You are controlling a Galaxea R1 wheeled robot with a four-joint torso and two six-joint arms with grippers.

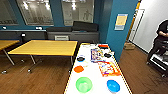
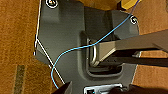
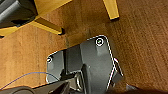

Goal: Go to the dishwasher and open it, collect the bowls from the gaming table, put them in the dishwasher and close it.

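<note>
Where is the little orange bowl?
In the head view, the orange bowl sits near the gaming table's left edge, between the black bowl and the green bowl.

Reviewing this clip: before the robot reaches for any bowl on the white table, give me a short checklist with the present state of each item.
1. White table directly ahead in the head view: ok.
2. Green bowl and blue bowl at the near end, upright and apart: ok.
3. Orange bowl stands alone behind the green one: ok.
4. Black bowl and red bowl lie farther back; within reach: cannot tell.
5. Either claw open and ready: cannot tell; the wrist views look down at the wood floor.
6. Person stands off to the right, away from the table: ok.
</note>
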